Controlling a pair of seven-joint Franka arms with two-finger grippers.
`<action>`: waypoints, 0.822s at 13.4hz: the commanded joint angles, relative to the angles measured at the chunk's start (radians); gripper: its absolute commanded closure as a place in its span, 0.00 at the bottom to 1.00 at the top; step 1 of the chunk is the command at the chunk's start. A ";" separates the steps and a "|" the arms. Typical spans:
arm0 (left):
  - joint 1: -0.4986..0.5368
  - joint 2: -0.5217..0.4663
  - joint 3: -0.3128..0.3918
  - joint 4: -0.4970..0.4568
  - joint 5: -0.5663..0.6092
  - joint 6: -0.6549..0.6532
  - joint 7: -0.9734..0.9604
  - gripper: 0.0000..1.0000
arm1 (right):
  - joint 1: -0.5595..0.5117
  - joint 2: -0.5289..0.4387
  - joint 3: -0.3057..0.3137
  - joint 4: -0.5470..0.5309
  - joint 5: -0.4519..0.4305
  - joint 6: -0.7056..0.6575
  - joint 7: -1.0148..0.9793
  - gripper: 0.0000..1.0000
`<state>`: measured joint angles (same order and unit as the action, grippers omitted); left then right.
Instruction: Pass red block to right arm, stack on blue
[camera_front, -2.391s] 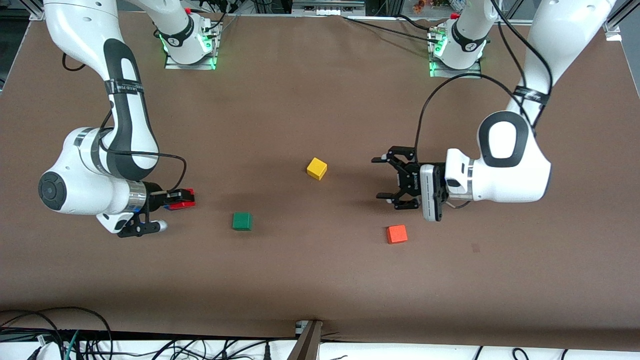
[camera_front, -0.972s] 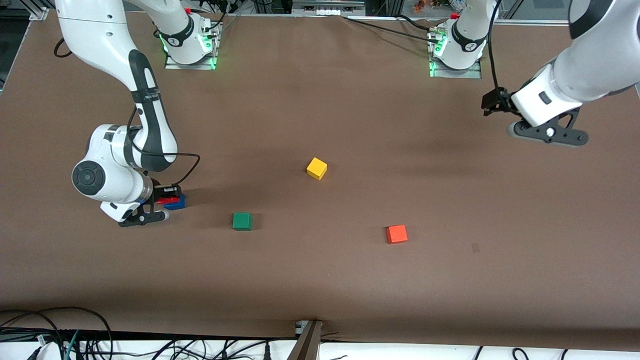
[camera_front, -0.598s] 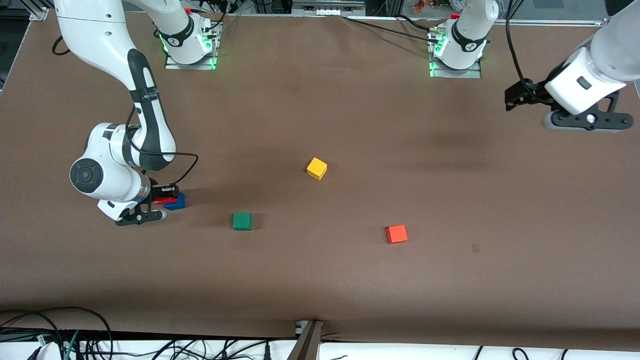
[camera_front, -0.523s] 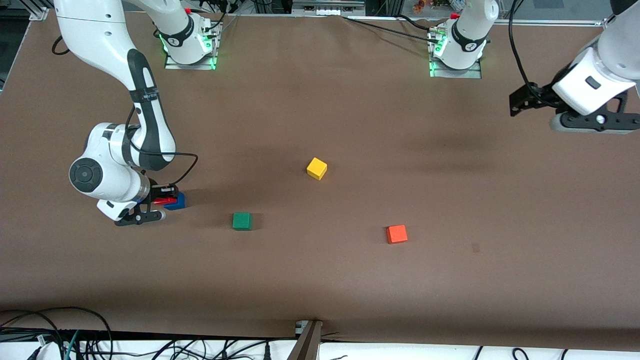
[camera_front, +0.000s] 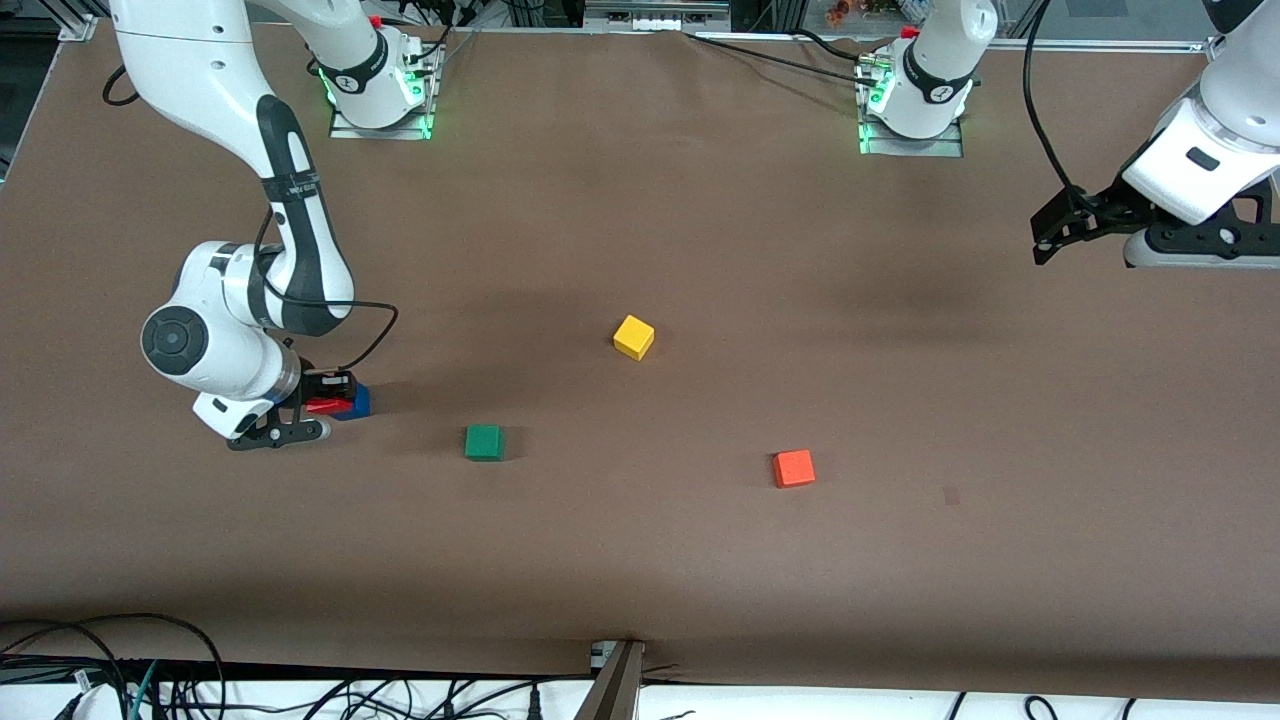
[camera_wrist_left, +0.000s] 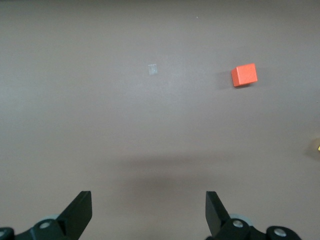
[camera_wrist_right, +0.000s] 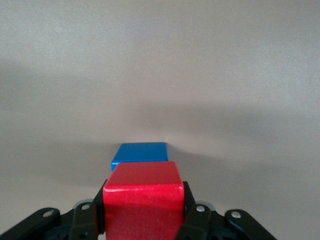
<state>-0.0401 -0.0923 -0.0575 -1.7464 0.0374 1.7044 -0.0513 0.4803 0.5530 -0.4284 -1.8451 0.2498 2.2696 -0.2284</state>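
Table (camera_front: 640, 560) covered in flat matte brown cloth, faintly creased, with cables along the edge nearest the front camera.

Right arm (camera_front: 215, 150): glossy white shell, black bands, silver wrist ring, bent low over its own end of the table. Left arm (camera_front: 1215, 140): same glossy white, lifted above its end of the table, waiting.

Left gripper (camera_wrist_left: 149, 212): black claw-like linked fingers, spread wide apart, holding nothing, raised over bare cloth at the left arm's end.

Right gripper (camera_wrist_right: 142, 212): slim black fingers clenched on the two side faces of the red block (camera_wrist_right: 143, 202).

Red block: small smooth cube with a slight sheen and softly rounded edges, no long axis to speak of, top face level, one flat face turned toward the wrist camera, edges roughly square with those of the blue block (camera_wrist_right: 139, 153). Held over the blue block at the right arm's end of the table; whether touching it or just above, cannot tell.

Blue block: same small cube shape, satin top, flat on the cloth, mostly hidden under the red one in the front view.

Yellow block (camera_front: 633, 337): cube near mid-table, turned corner-on to the front camera.

Green block (camera_front: 484, 442): cube nearer the front camera than the yellow one, between it and the blue block.

Orange block (camera_front: 794, 468): lighter orange-red cube, matte, toward the left arm's end, well apart from the others.
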 joint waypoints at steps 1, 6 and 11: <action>-0.020 -0.009 0.009 0.000 0.045 -0.027 0.027 0.00 | 0.026 -0.041 -0.015 -0.054 -0.018 0.019 0.027 0.80; -0.021 0.023 -0.005 0.065 0.044 -0.085 0.030 0.00 | 0.026 -0.041 -0.026 -0.065 -0.018 0.038 0.027 0.80; -0.021 0.025 -0.007 0.067 0.041 -0.085 0.011 0.00 | 0.026 -0.041 -0.026 -0.068 -0.018 0.041 0.029 0.80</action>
<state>-0.0557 -0.0850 -0.0623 -1.7164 0.0503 1.6443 -0.0393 0.4931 0.5488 -0.4473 -1.8696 0.2498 2.2929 -0.2171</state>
